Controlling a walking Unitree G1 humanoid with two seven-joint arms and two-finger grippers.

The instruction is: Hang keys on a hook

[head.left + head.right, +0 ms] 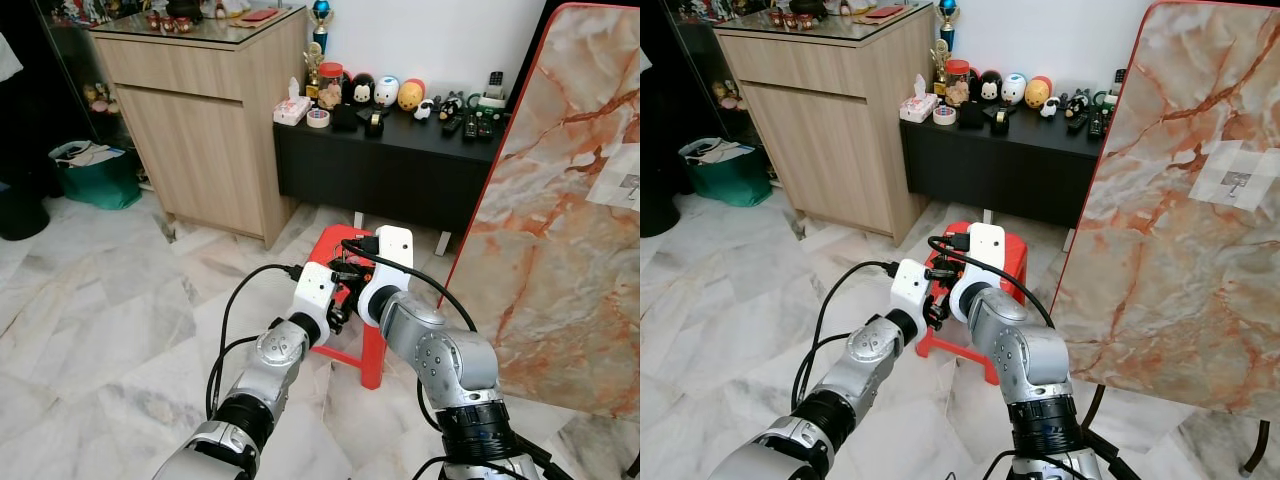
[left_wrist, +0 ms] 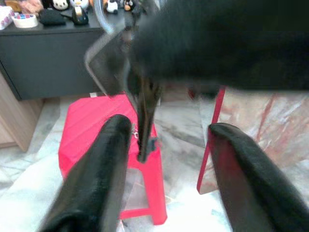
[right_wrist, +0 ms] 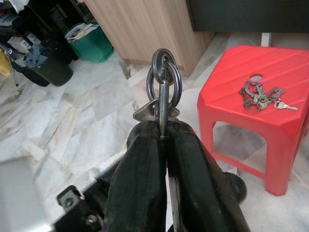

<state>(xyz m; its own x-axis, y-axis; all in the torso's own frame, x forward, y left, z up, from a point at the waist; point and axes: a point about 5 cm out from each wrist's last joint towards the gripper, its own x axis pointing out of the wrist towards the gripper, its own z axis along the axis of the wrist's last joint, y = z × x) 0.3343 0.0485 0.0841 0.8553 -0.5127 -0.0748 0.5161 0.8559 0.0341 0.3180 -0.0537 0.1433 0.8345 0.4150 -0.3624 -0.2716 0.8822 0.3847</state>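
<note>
Head views: both arms meet above the red plastic stool [image 1: 345, 250]. Left wrist: left end effector [image 2: 166, 159] gapes. Right wrist: right end effector [image 3: 164, 145] pinches dark metal key rings [image 3: 164, 79]; light, slippery, best held by the ring. Another silver key bunch [image 3: 260, 96] lies on the stool.

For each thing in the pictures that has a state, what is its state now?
right gripper: shut on the key ring
key ring: held upright above the fingertips
left gripper: open, holding nothing
second bunch of keys: lying loose on the stool
red stool: standing upright on the floor
marble board: leaning tilted at the robot's right
</note>
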